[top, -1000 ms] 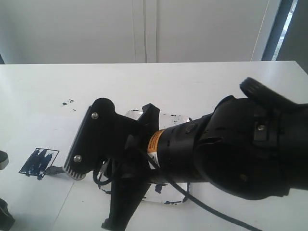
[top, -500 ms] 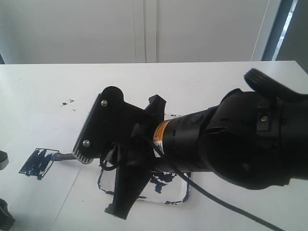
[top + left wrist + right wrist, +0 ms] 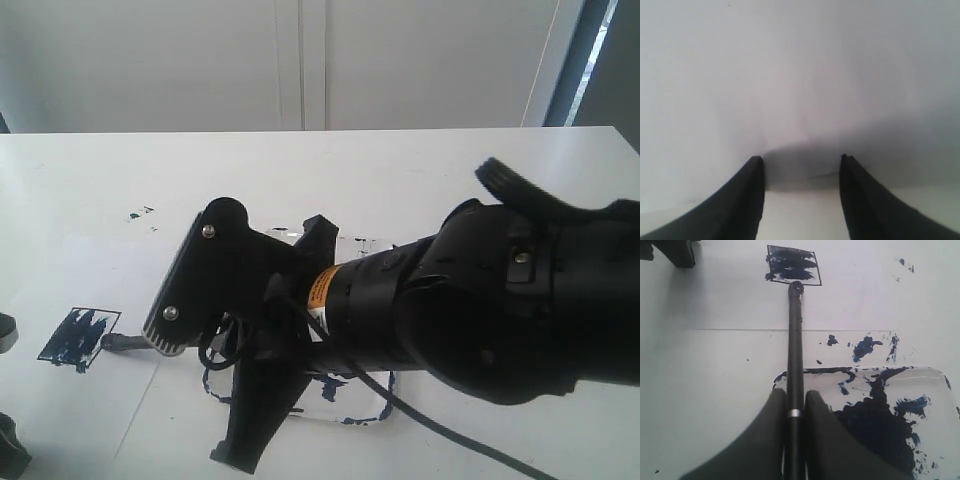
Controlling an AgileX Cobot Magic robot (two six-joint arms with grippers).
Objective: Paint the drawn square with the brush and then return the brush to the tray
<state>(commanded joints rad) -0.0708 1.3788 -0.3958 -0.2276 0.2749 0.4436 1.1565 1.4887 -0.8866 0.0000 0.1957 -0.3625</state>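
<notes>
**Right gripper** (image 3: 795, 402): the jaws are clenched on the brush (image 3: 795, 350), one finger on each side of the shaft, at a thin silver band. The brush runs straight out from the jaws. Its tip meets the outline of the square (image 3: 792, 265) on the side facing the gripper.

You will see the square mostly filled with dark blue strokes, with white gaps between them. It is drawn on a paper sheet (image 3: 725, 295) that lies by the left edge of the tabletop, toward the near-left corner.

The tray (image 3: 927, 377) sits beside the paper, nearer the middle of the near edge, under the right arm. The gripper hangs over the tray end closest to the paper. A large dark blot covers much of the tray floor. Smaller blots (image 3: 865, 346) mark the white surface just outside its rim. Small specks (image 3: 140, 213) lie toward the far-left corner.

**Left gripper** (image 3: 800, 161): the jaws are released, with the fingers apart and nothing between them, over a plain white surface. You cannot read its place on the table from this view. The dark shapes at the left edge of the exterior view may belong to it.
</notes>
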